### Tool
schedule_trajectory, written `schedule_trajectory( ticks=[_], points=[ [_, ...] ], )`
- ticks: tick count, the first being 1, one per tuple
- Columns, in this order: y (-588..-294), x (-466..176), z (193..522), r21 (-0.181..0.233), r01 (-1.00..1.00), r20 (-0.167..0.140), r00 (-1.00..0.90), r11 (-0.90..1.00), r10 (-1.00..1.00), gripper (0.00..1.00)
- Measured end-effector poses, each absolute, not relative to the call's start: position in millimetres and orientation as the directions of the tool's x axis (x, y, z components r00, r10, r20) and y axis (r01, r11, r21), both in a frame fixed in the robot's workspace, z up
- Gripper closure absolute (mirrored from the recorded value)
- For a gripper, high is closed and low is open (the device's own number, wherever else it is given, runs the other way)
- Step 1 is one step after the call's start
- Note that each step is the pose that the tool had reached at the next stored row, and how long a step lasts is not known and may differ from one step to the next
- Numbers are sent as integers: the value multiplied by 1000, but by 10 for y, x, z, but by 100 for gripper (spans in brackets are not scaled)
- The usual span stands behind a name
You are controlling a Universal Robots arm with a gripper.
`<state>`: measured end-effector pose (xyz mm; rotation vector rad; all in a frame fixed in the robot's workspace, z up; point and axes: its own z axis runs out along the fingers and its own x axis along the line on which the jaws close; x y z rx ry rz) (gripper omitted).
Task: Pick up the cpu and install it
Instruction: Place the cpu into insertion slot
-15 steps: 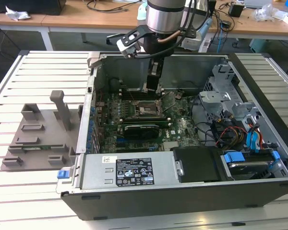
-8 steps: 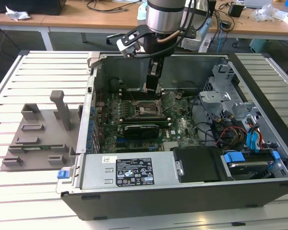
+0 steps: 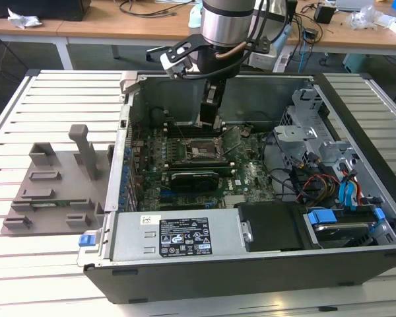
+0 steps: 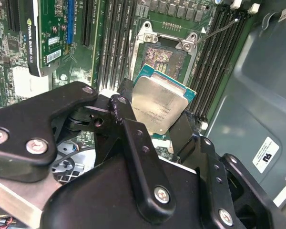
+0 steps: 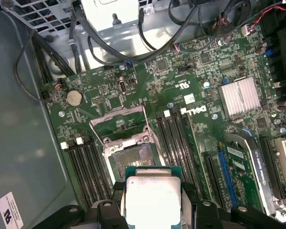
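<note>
The cpu (image 4: 157, 104) is a flat square chip with a silver metal top and a teal edge, and it sits between the black fingers of my gripper (image 4: 155, 119), which is shut on it. It shows again in the first wrist view, cpu (image 5: 152, 198), hovering just short of the open socket (image 5: 133, 160). The socket's metal load frame (image 5: 120, 125) is flipped up. In the exterior view my gripper (image 3: 210, 117) hangs inside the computer case above the socket (image 3: 199, 150) on the green motherboard (image 3: 251, 175).
Memory slots (image 5: 176, 138) flank the socket on both sides. A graphics card (image 3: 195, 178) lies in front of the socket. Drive cages and cables (image 3: 317, 172) fill the case at the exterior view's right. A grey holder tray (image 3: 56, 181) sits outside the case at the left.
</note>
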<state>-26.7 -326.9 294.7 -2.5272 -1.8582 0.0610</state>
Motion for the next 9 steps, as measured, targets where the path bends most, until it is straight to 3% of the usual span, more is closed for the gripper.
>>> schedule_trajectory(
  ticks=[9],
  points=[
    [-3269,-267,2946,-26,946,-29,323,-324,946,45]
  ],
)
